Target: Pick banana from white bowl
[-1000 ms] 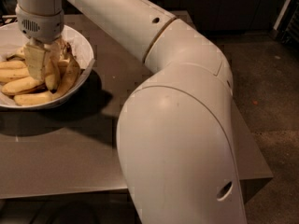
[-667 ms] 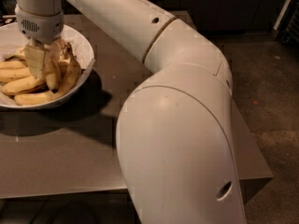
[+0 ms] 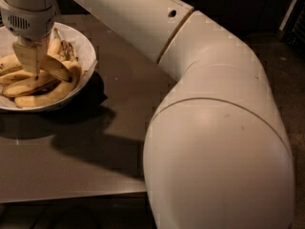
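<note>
Camera view shows the jaws down in the white bowl [image 3: 82, 44], pinching the banana [image 3: 57, 69] above other bananas [image 3: 35, 99].

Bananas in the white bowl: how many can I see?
5 yellow bananas in the wide round white bowl: one at the back, one far left, two mid-bowl, one arched along the front. The tool, sitting among them, may hide more.

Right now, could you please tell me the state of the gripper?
Gripper: down in the white bowl among the bananas; closed.
</note>
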{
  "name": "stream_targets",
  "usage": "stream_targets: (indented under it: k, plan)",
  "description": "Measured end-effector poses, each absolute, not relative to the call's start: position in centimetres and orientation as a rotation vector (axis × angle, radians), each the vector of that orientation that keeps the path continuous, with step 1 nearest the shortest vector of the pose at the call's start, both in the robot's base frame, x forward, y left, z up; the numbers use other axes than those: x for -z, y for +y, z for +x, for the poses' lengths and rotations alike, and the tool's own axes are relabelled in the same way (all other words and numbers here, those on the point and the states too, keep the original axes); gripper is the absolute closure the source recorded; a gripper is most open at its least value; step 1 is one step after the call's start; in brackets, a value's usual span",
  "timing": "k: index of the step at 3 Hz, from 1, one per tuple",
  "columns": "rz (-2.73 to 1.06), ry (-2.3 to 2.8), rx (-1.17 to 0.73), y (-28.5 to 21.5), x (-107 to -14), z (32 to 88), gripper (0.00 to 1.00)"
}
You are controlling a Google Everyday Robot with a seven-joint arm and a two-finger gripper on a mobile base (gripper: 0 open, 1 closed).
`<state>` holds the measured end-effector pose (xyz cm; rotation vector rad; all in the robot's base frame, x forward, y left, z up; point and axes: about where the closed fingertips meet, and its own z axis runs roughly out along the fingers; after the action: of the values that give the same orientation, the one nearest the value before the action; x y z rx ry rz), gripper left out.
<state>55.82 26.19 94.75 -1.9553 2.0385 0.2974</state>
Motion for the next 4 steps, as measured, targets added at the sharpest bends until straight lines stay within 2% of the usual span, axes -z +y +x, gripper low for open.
stream_targets:
  k: [2,4]
  plan:
    - [-2.025,1.898,-0.273,25.7,-97.1,52.2,1.0]
    - [-2.027,1.858,-0.316,21.5,-97.3,48.9,1.0]
